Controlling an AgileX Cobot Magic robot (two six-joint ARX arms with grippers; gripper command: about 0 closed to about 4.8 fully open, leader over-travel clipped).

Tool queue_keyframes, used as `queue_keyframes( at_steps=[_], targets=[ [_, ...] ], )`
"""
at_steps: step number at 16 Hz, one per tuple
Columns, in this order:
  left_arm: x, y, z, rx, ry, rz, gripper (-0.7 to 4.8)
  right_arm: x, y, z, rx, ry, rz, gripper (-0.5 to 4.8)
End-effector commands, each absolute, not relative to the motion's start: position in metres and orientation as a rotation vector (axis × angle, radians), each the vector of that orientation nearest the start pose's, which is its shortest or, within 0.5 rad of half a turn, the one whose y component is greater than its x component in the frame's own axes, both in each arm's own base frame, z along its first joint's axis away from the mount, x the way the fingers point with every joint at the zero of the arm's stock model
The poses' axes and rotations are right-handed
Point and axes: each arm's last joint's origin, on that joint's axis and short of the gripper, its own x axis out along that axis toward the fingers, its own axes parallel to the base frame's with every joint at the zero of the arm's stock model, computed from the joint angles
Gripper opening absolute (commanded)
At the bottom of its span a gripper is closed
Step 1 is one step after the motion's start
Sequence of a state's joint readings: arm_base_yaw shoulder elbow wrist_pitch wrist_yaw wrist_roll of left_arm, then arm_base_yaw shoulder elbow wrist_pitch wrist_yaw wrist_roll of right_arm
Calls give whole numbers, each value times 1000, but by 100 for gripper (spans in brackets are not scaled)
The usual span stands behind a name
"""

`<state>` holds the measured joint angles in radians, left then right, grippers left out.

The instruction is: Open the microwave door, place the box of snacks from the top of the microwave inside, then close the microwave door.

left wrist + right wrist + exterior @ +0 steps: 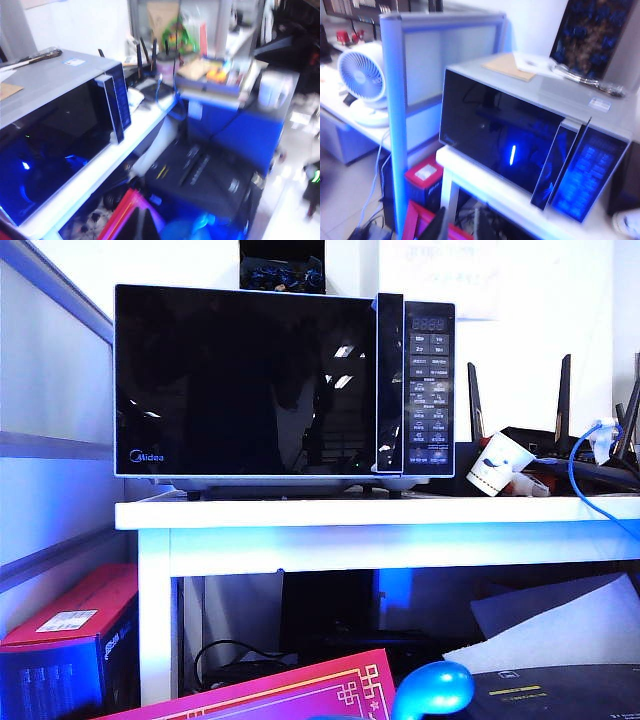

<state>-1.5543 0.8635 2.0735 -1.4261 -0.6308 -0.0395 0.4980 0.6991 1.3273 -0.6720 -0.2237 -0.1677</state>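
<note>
Right wrist view: right jaws narrowly apart, far from shut microwave door [505,145]; left jaws far, shut.

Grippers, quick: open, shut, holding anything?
Left gripper, facing the microwave: shut, holding nothing.
Right gripper, facing it too: fingers slightly apart, holding nothing.
</note>
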Motion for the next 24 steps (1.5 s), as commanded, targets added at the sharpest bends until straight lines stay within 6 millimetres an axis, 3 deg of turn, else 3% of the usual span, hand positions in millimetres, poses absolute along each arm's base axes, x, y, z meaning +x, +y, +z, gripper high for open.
queue_keyframes(
  at_steps=[1, 3, 6, 9, 12, 16, 20, 24],
  targets=[
    [15, 0, 523, 283, 147, -1001, -5, 80, 51, 408, -131, -102, 717, 81],
    [14, -44, 507, 342, 121, -1058, -5, 89, 55, 359, -90, -52, 692, 81],
    [14, -105, 473, 395, 37, -1128, -5, 93, 56, 314, -86, 38, 654, 81],
    [12, -150, 436, 315, -32, -1223, -5, 92, 54, 290, -87, 79, 637, 81],
    [7, -186, 375, 241, -81, -1408, -5, 87, 52, 256, -96, 132, 637, 81],
    [6, -198, 315, 220, 9, -1451, -5, 84, 50, 198, -59, 235, 633, 81],
    [6, -199, 286, 247, 59, -1447, -5, 76, 47, 151, -59, 380, 640, 81],
    [7, -197, 261, 299, 42, -1423, -5, 74, 46, 150, -49, 376, 646, 81]
  ],
)
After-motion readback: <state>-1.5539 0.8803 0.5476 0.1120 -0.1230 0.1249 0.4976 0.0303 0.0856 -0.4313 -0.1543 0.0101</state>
